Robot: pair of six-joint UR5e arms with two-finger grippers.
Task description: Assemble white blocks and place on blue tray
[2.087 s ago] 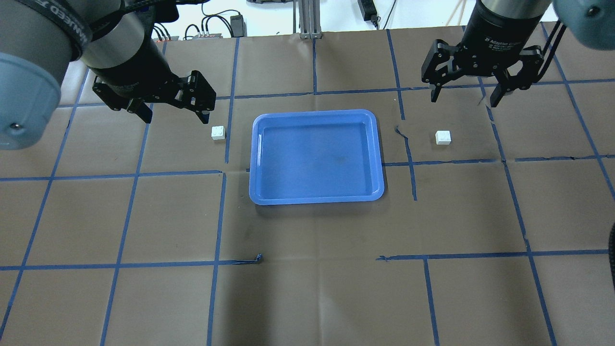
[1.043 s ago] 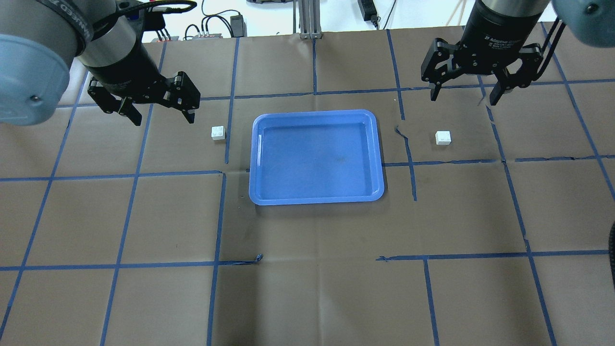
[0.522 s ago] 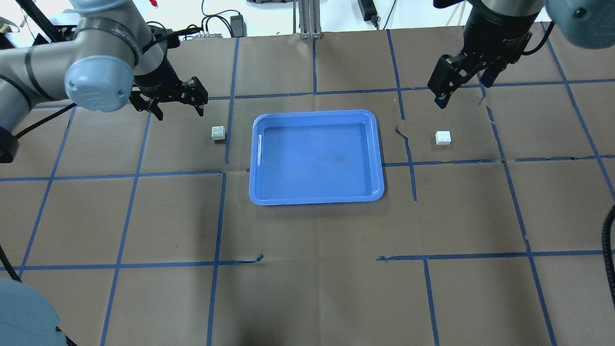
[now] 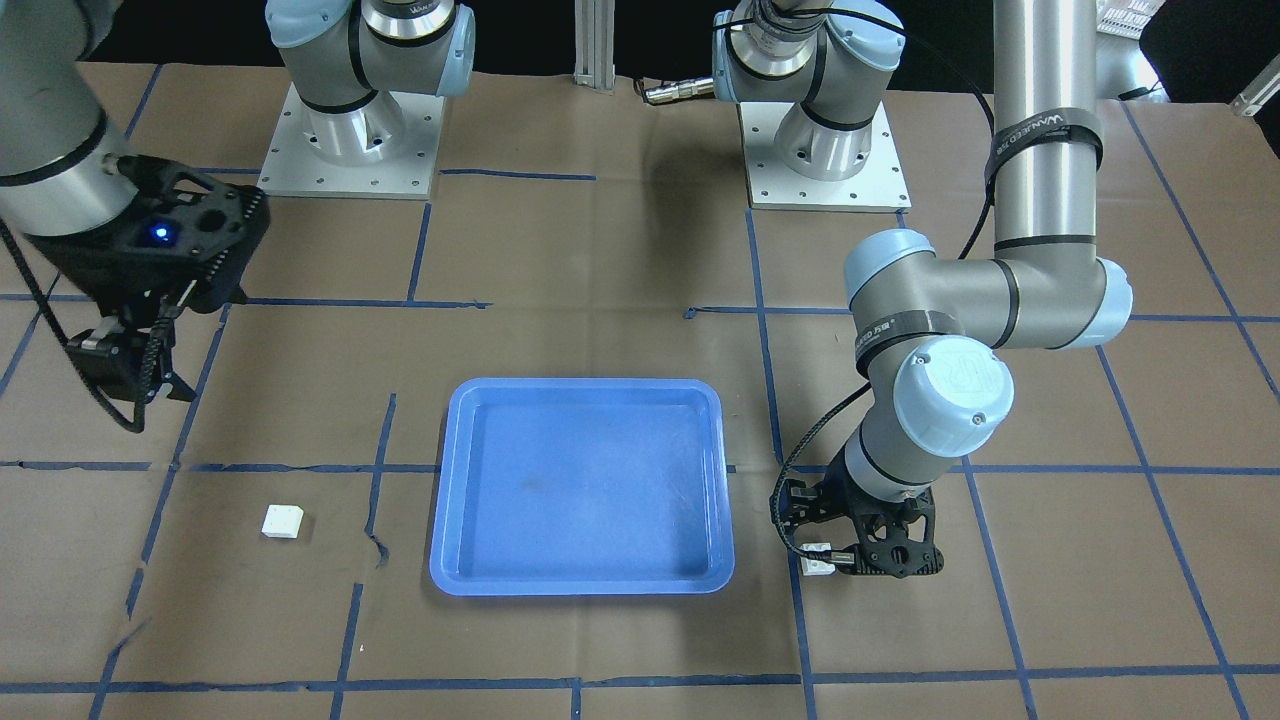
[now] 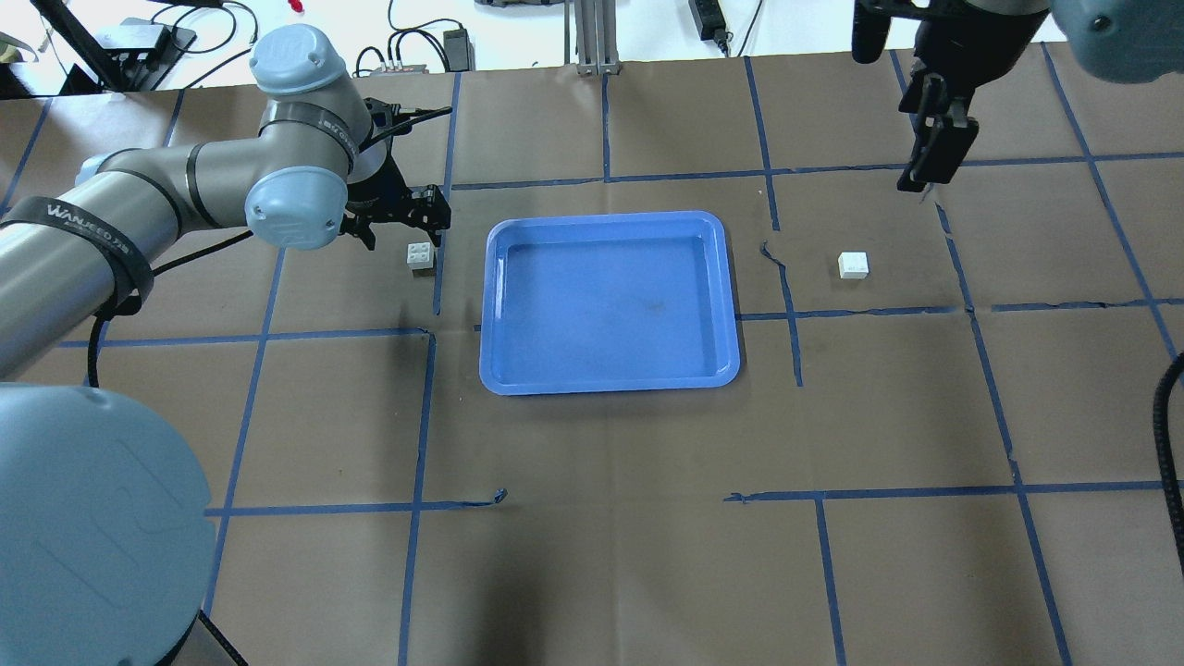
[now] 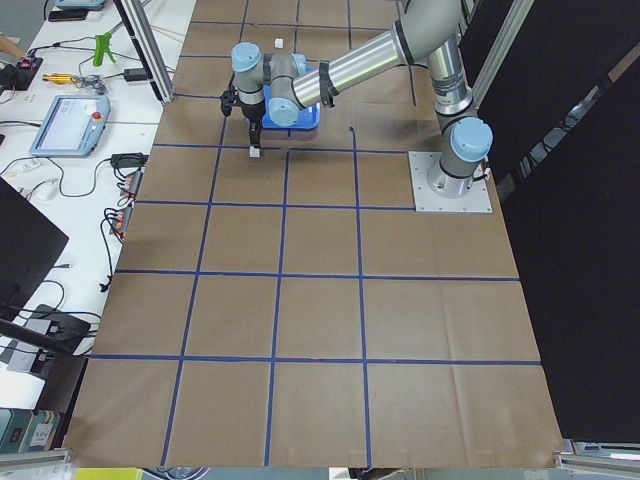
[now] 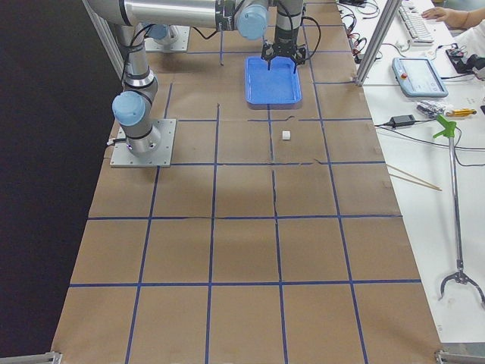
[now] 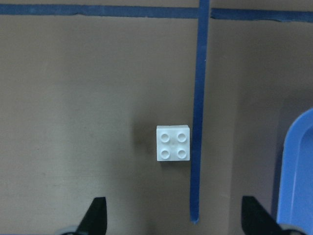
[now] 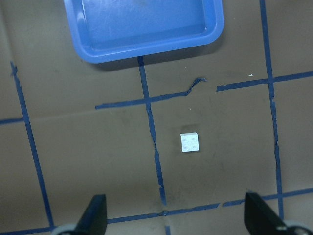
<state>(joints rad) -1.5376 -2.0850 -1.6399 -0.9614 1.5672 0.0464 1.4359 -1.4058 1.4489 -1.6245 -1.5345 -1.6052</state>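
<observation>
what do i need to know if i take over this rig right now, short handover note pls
Left gripper: open, low by the left-side white block, not around it.
Right gripper: open, high above the right-side white block.
Both blocks lie studs up on the table, one on each side of the blue tray, neither in it.
Done: nothing gripped, nothing joined.
To do: grip each block, press them together, set the pair in the tray.
</observation>
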